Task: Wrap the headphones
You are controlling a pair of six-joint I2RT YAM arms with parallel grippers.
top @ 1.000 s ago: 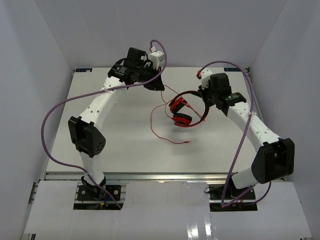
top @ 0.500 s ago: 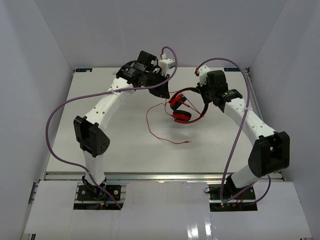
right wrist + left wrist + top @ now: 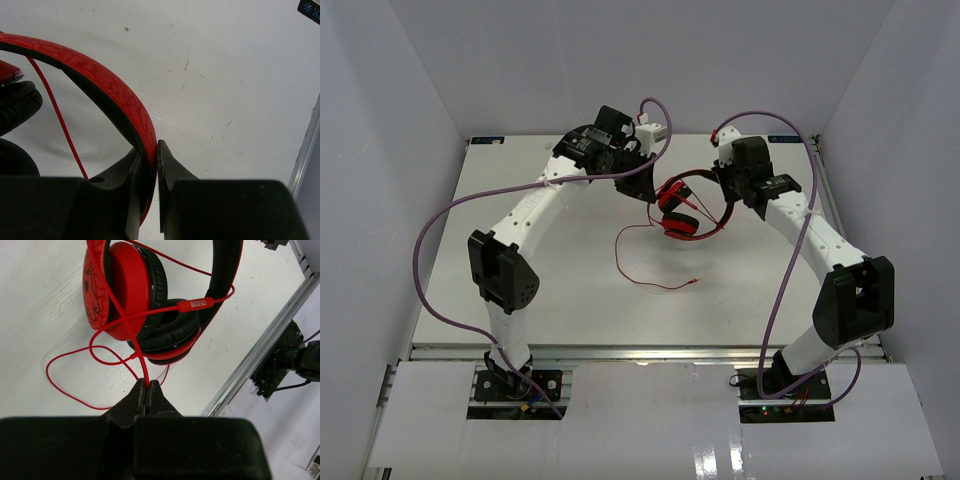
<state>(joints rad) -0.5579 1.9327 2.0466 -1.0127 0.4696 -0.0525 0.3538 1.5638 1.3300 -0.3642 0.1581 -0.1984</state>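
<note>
The red headphones [image 3: 682, 212] are held up above the far middle of the table. My right gripper [image 3: 728, 196] is shut on the red, black-edged headband [image 3: 115, 87]. My left gripper [image 3: 648, 190] is shut on the thin red cord [image 3: 131, 335], just left of the ear cups. In the left wrist view the cord runs from my closed jaws across the red ear cups [image 3: 135, 295], past an inline remote [image 3: 198, 303]. The rest of the cord [image 3: 625, 250] loops down onto the table and ends in a plug [image 3: 697, 281].
The white table [image 3: 520, 290] has walls on three sides and a metal rail [image 3: 640, 350] along the near edge. Thick purple robot cables [image 3: 430, 240] arc beside each arm.
The left gripper stayed near the headphones holding the cord; the right arm shifted the headphones slightly back and left. The cord loop on the table has drawn in and changed shape.
</note>
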